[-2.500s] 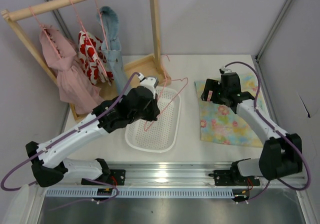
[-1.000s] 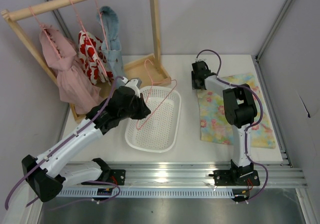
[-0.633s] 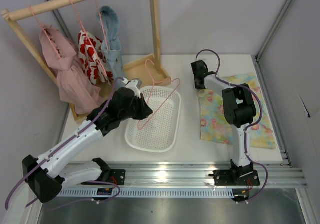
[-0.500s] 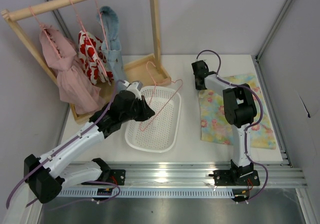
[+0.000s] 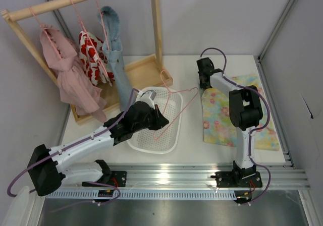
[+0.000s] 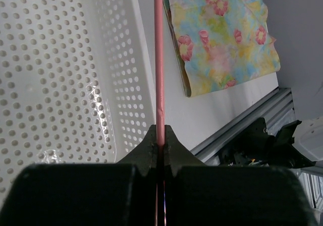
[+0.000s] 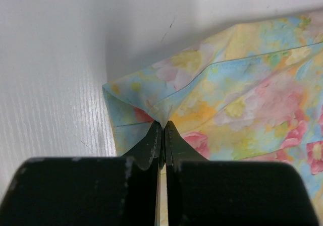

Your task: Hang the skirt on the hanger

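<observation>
Top external view: the skirt (image 5: 222,117) lies flat on the table, right of the white basket (image 5: 146,149). The right gripper (image 7: 162,127) is clenched on its far left corner. The left gripper (image 6: 159,144) pinches the pink hanger (image 6: 159,59) above the basket. The hanger's far right tip is near that corner.

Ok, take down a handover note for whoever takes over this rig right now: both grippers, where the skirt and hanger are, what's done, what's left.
Left gripper: jaws shut on the pink wire hanger, held over the white basket.
Right gripper: jaws shut on the far left corner of the floral skirt.
The skirt lies flat on the table, right of the basket; the hanger is not in it.
Done: both things gripped.
Left: get the skirt onto the hanger.
</observation>
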`<state>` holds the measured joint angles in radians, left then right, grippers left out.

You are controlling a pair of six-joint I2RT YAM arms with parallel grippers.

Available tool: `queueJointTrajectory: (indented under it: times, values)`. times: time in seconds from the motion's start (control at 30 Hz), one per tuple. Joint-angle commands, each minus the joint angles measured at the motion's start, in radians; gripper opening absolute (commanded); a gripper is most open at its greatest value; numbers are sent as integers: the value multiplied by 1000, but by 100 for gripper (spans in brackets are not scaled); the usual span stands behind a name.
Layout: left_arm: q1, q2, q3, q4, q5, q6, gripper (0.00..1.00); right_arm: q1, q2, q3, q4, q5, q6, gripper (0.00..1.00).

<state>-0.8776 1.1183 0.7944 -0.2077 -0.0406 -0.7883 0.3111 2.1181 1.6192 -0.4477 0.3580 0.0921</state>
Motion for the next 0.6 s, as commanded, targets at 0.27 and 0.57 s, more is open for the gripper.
queueJointTrajectory:
  times: [0.27,0.57]
  values:
    - [-55,113,-21,152,-117,3,0,0,-105,48,-82,-77,-45,0]
    - [-72,251,-6,341,-142,64,0,5,-119,50,-112,-57,-46,0]
